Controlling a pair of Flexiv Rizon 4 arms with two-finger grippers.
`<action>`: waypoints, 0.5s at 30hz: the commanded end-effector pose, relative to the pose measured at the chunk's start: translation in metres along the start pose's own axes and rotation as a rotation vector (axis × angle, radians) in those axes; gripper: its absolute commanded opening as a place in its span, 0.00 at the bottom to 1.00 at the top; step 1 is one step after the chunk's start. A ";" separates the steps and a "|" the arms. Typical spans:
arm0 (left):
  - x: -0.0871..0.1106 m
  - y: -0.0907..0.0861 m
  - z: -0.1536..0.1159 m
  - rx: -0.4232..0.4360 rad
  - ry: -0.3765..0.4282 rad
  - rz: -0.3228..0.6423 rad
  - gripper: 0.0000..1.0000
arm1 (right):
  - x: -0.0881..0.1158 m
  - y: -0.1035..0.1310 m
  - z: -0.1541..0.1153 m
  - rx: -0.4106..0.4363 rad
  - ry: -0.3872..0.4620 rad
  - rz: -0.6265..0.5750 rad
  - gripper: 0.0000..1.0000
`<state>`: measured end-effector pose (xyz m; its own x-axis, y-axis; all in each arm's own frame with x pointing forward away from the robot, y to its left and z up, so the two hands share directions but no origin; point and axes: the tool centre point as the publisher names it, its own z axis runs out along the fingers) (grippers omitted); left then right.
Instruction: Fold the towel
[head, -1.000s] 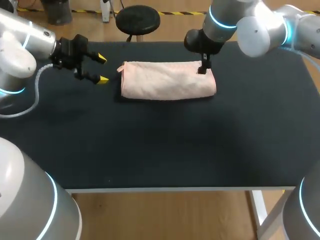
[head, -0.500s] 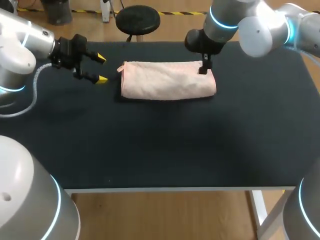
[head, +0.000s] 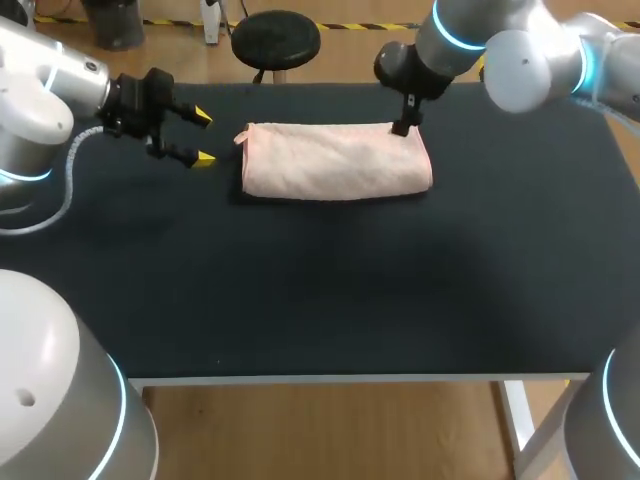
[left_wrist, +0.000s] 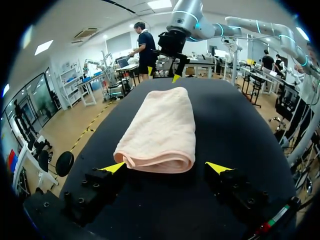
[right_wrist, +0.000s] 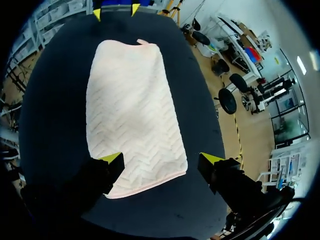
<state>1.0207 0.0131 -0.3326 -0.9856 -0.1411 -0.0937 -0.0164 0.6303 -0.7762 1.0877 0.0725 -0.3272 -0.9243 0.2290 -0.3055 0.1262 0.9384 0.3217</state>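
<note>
A folded pink towel (head: 337, 160) lies left to right toward the far side of the table (head: 330, 300). A broad stretch of dark tabletop lies on its near side and to its right. The left gripper (head: 204, 138) hovers just beyond the towel's left end, fingers spread wide, touching nothing. The right gripper (right_wrist: 161, 158) hangs over the towel's far right corner, pointing down, fingers apart and gripping nothing.

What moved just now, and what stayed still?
The right end effector lifted a little away from the far right corner of the pink towel, open and holding nothing. The towel stayed folded where it was, and the left end effector stayed open beside its left end.
</note>
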 end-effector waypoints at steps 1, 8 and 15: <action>0.000 0.001 0.000 0.001 -0.002 0.001 1.00 | -0.003 -0.012 -0.006 -0.368 -0.060 0.506 1.00; 0.000 0.001 0.000 0.001 -0.002 0.001 1.00 | -0.004 -0.021 -0.011 -0.436 -0.023 0.839 1.00; 0.000 0.001 0.000 0.001 -0.002 0.001 1.00 | -0.004 -0.031 -0.009 -0.484 0.057 1.207 1.00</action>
<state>1.0210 0.0131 -0.3328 -0.9855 -0.1418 -0.0937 -0.0169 0.6303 -0.7762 1.0865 0.0449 -0.3230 -0.7853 0.6136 -0.0818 0.4509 0.6575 0.6036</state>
